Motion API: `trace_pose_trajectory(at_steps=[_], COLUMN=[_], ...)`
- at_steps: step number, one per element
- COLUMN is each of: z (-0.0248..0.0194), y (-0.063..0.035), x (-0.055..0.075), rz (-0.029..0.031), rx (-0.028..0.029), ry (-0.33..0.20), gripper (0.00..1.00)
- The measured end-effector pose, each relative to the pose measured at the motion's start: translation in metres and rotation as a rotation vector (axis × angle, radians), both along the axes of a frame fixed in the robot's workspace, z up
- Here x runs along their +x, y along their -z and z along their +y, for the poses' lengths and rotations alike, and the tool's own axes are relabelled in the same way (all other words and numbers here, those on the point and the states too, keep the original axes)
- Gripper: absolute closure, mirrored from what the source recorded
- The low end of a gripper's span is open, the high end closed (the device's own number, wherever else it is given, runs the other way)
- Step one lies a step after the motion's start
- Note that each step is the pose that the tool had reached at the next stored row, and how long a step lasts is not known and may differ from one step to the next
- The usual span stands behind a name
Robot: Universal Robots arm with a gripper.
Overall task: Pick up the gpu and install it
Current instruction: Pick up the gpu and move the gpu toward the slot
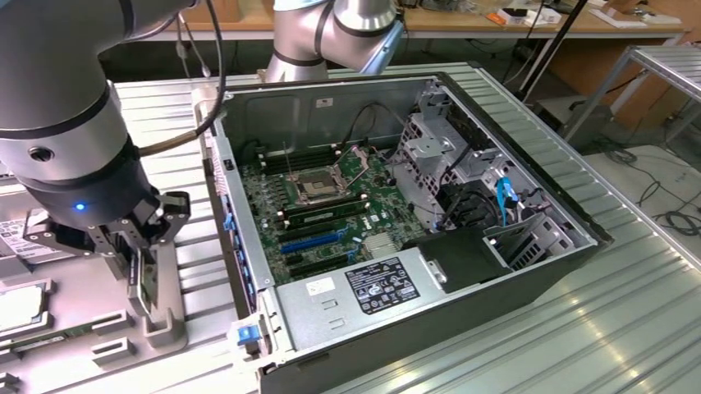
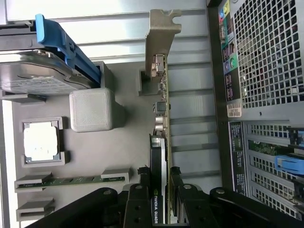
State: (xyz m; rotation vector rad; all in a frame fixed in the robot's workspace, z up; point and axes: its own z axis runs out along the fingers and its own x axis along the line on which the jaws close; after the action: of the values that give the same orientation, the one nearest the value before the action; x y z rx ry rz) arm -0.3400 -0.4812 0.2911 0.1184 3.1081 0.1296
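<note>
The gpu (image 2: 160, 118) hangs on edge above the grey parts tray (image 2: 123, 152), its silvery bracket (image 2: 161, 33) pointing away from the wrist. A Quadro label shows on its dark edge between the fingers. My gripper (image 2: 160, 192) straddles the card, with one black finger (image 2: 141, 199) pressed against each face, shut on it. In the exterior view the gripper (image 1: 134, 275) is low over the tray (image 1: 164, 328) at the left, with the thin dark gpu (image 1: 136, 289) upright between its fingers. The open computer case (image 1: 526, 271) lies just to the exterior view's right.
Blue expansion slots (image 1: 312, 240) sit on the motherboard (image 1: 328, 197) beside the power supply (image 1: 362, 287). On the tray are a hard drive in a blue caddy (image 2: 38, 71), a processor (image 2: 42, 141), a green memory stick (image 2: 71, 181) and a grey block (image 2: 91, 110). The case's rear grille (image 2: 266, 71) is close by.
</note>
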Motion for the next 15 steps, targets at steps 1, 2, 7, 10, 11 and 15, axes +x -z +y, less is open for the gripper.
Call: trace_pose_trajectory(at_steps=[1,2,7,10,11,15], z=[0.0000,0.0000,0.0000,0.0000,0.0000,0.0000], y=[-0.0015,-0.0032,-0.0125,-0.0172,-0.0193,-0.0265], x=[0.000,0.000,0.000,0.000,0.000,0.000], rz=[0.0000,0.0000,0.0002,0.0003,0.0003,0.0003], rx=[0.0001,0.0000,0.0000,0.0000,0.0000,0.0001], ry=[0.000,0.000,0.000,0.000,0.000,0.000], gripper=[0.73,0.73,0.73,0.73,0.73,0.73])
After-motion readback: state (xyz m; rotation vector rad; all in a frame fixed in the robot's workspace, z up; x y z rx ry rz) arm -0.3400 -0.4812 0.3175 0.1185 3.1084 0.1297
